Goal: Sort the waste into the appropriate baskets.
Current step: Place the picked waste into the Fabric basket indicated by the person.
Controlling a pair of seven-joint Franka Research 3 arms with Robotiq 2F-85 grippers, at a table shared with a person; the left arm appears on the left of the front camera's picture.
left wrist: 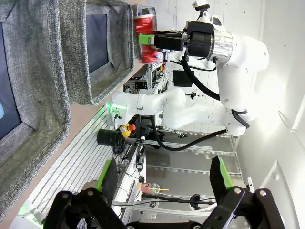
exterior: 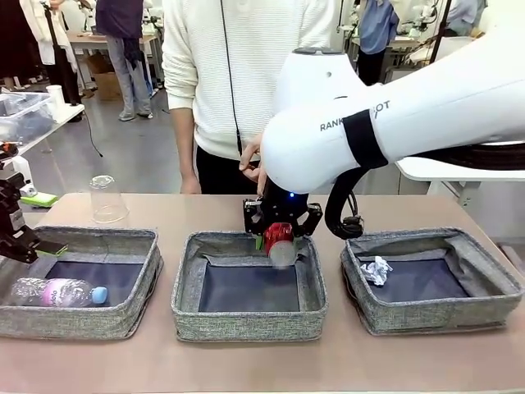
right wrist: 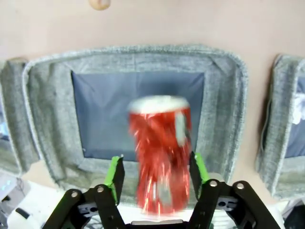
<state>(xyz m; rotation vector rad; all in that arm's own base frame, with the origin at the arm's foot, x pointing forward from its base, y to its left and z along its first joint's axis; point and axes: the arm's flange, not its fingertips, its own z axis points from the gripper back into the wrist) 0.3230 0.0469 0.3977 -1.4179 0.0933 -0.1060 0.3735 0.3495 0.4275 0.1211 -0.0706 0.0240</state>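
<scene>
My right gripper [exterior: 279, 232] hangs over the back edge of the middle basket [exterior: 246, 324]. A red can [exterior: 281, 246] sits blurred between its fingers. In the right wrist view the can [right wrist: 159, 152] is smeared, with a gap to the left pad, and the right gripper [right wrist: 155, 174] stands open around it above the basket [right wrist: 224, 95]. A clear bottle [exterior: 57, 291] lies in the left basket [exterior: 82, 316]. A white paper wad [exterior: 377, 269] lies in the right basket [exterior: 426, 316]. My left gripper [exterior: 16, 238] stays at the left basket's far corner, open and empty [left wrist: 163, 164].
A clear plastic cup [exterior: 107, 199] stands upside down on the table behind the left basket. A person stands at the far side, one hand [exterior: 253, 160] just behind my right arm. Bare tabletop runs in front of the three baskets.
</scene>
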